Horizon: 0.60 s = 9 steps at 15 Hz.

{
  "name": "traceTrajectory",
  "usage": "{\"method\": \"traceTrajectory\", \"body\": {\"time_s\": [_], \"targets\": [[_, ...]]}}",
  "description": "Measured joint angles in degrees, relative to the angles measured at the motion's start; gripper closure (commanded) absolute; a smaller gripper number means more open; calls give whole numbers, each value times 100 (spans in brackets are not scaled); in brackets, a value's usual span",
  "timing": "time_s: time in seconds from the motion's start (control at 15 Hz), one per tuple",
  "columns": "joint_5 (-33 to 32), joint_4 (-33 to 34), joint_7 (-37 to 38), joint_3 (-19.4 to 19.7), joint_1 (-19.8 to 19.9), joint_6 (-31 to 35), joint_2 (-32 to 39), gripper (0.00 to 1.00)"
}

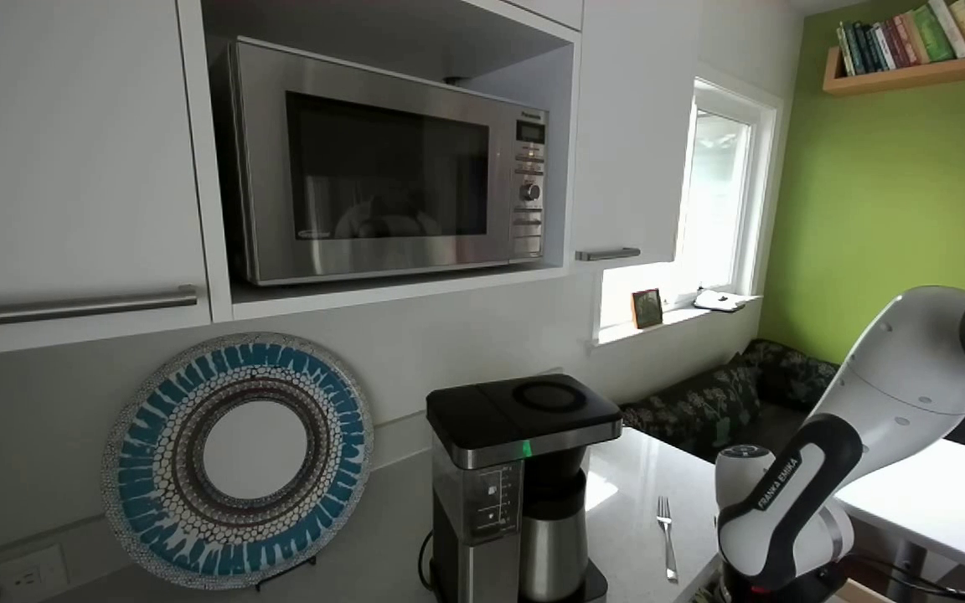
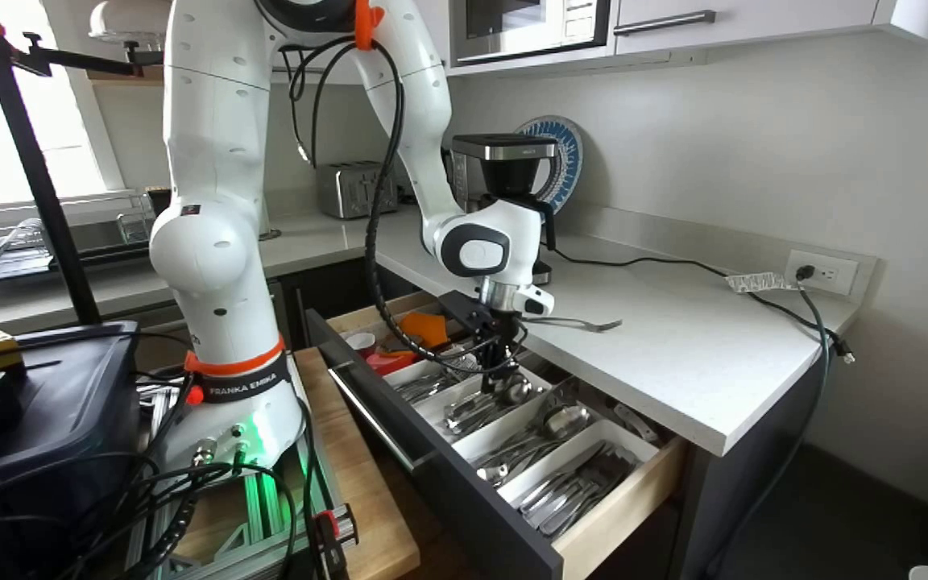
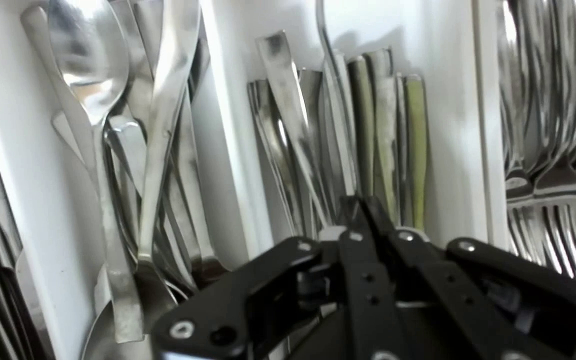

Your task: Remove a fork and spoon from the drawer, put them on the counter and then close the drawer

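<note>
Nearest is the gripper (image 3: 361, 202), pointing down into a section of the cutlery tray (image 3: 234, 125) in the open drawer (image 2: 625, 511), its jaws pressed all but together. A slim handle (image 3: 341, 100) reaches their tips; I cannot tell whether it is pinched. A spoon (image 3: 88, 60) rests on other cutlery (image 3: 160, 130) in the neighbouring section. The fork (image 1: 668, 540) lies on the white counter (image 2: 657, 346), near the coffee maker (image 1: 482, 486).
</note>
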<state>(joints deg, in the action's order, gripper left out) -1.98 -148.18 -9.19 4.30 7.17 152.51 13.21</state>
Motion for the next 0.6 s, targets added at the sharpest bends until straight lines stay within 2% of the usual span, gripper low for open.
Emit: {"method": "traceTrajectory", "body": {"time_s": [0.2, 0.6], "targets": [[44, -22, 239, 54, -3, -391, -249, 99], [-597, -200, 1197, 433, 39, -1203, -1408, 99]]}}
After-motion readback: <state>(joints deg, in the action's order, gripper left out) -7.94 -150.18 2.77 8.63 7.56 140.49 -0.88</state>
